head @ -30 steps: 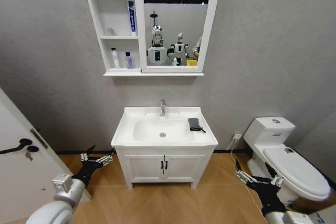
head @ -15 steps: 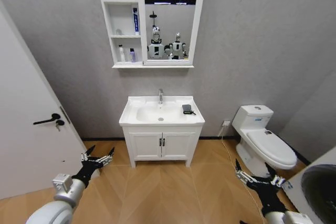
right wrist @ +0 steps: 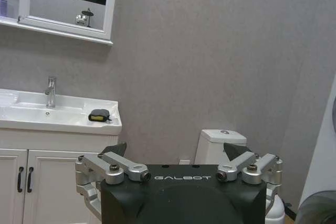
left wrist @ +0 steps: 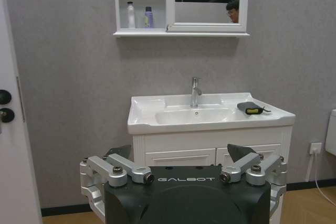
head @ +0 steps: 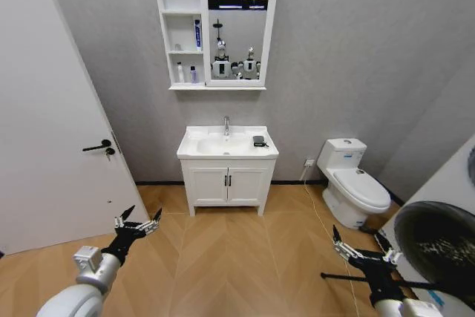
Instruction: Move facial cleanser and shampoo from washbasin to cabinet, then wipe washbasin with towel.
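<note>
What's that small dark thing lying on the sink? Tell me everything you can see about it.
It is the towel, a small, nearly black folded cloth that looks soft. It lies flat on the flat rim of the white washbasin, to the tap's side, beside the oval bowl and not in it. A bit of yellow shows on its near edge, and a thin dark end sticks out sideways. Nothing holds it; both grippers hang low, far from it.

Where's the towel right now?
In the head view the towel lies on the washbasin's flat rim, on the robot's right of the chrome tap, below the mirror.
</note>
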Tool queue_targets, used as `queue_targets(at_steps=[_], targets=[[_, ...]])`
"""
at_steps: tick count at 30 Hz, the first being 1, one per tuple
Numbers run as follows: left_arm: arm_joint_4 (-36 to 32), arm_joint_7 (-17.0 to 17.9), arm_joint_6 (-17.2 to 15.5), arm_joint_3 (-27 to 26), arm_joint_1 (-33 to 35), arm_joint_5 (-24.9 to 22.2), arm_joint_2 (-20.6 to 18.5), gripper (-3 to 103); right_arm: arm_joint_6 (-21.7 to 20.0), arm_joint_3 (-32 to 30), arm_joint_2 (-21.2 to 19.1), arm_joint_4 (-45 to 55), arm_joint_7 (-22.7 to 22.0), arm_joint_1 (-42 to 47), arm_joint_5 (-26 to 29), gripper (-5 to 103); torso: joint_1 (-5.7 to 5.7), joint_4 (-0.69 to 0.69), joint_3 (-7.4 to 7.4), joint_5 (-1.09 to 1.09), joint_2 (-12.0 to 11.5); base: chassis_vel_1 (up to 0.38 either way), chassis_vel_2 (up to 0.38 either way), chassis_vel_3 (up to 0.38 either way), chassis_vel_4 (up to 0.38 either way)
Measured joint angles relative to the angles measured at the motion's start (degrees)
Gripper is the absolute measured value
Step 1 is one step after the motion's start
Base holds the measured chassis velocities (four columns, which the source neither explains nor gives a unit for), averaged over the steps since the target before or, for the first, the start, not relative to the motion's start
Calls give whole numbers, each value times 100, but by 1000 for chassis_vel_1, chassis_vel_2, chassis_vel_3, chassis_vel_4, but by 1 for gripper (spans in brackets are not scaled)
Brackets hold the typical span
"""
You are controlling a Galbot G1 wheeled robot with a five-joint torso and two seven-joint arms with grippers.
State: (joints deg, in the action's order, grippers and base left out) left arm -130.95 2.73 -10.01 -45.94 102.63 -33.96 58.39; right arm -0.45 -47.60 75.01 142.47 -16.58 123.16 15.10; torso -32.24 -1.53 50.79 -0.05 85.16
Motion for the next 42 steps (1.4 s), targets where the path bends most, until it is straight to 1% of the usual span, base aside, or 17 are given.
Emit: queue_targets(at_steps=[1, 2, 3, 4, 6, 7, 9, 11, 13, 29, 33, 42], targets=[[0, 0, 0, 0, 0, 0, 0, 100, 0, 0, 0, 0, 0, 0, 0, 100, 0, 0, 0, 0, 0, -76, 12, -73, 68], [0, 0, 0, 0, -1, 0, 0, 100, 0, 0, 0, -1, 0, 0, 0, 100, -1, -3, 1, 7, -1, -76, 12, -9, -6], [-1, 0, 0, 0, -1, 0, 0, 100, 0, 0, 0, -1, 0, -2, 0, 100, -6, 0, 3, 11, -3, -50, -35, 96, -32], [0, 0, 0, 0, -1, 0, 0, 100, 0, 0, -1, -1, 0, -1, 0, 100, -9, 1, 4, 5, -5, -90, 22, 96, -32], [0, 0, 0, 0, -1, 0, 0, 100, 0, 0, 0, 0, 0, -2, 0, 100, -11, 1, 4, 2, -5, -90, 22, 112, -34], [0, 0, 0, 0, -1, 0, 0, 100, 0, -1, -1, -1, 0, -2, 0, 100, -11, 2, 4, 6, -6, -61, 62, 128, -60], [0, 0, 0, 0, -2, 0, 0, 100, 0, 0, -1, -1, 0, -2, 0, 100, -12, 2, 4, 7, -6, -34, 66, 86, -60], [0, 0, 0, 0, -2, 0, 0, 100, 0, 0, -1, -1, 0, -2, 0, 100, -11, 2, 4, 3, -6, -4, 35, 23, -30], [-1, 0, 0, 0, -1, 0, 0, 100, 0, 0, -1, -1, 0, -1, 0, 100, -5, 1, 2, 5, -4, 0, 0, 0, 0], [0, 0, 0, 0, -1, 0, 0, 100, 1, 0, -1, -1, 0, -1, 0, 100, -4, 3, 2, 5, -3, 34, 31, 33, 30], [0, 0, 0, 0, -1, 0, 0, 100, 1, 0, -1, -1, 0, -1, 0, 100, -4, 1, 1, 5, -3, 2, 8, 11, 13], [0, 0, 0, 0, -1, 0, 0, 100, 1, 0, -1, -1, 0, -1, 0, 100, -4, 2, 2, 5, -3, 0, 0, 0, 0]])
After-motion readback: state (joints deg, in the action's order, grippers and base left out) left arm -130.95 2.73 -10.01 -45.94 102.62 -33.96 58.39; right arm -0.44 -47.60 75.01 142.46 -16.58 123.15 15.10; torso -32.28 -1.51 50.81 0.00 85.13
